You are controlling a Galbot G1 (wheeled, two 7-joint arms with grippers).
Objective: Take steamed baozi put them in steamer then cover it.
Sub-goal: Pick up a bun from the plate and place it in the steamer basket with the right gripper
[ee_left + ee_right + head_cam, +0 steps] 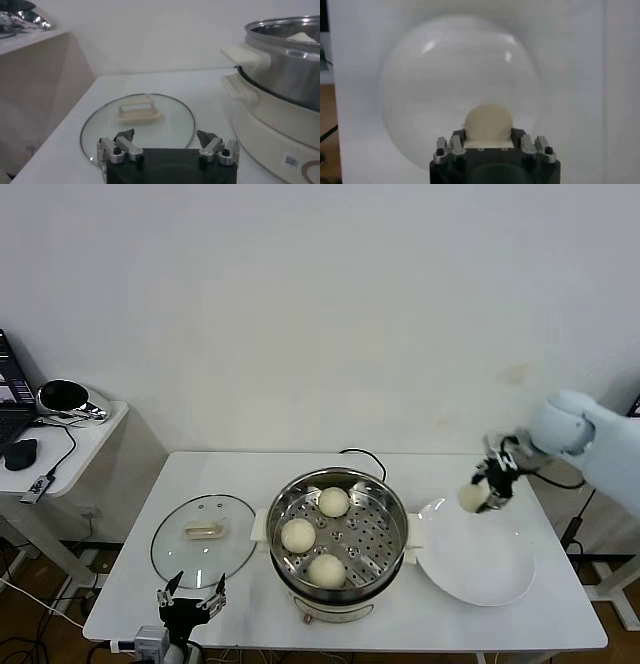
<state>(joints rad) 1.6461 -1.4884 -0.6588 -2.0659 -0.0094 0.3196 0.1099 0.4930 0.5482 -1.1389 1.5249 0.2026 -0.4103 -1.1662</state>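
The steel steamer (285, 516) stands mid-table with three cream baozi on its perforated tray: one at the back (333, 501), one at the left (298, 535), one at the front (326, 570). My right gripper (478, 496) is shut on the fourth baozi (471, 497) and holds it above the far left rim of the white plate (490, 569); the right wrist view shows this baozi (488, 122) between the fingers over the plate (420, 90). The glass cover (203, 540) lies flat left of the steamer. My left gripper (191, 599) is open, low at the table's front edge near the cover (137, 122).
The steamer's black cord (358, 452) runs off behind it. A side table (70, 444) at the far left holds a laptop, a mouse and a shiny object. The steamer's side (280, 95) fills the left wrist view beside the cover.
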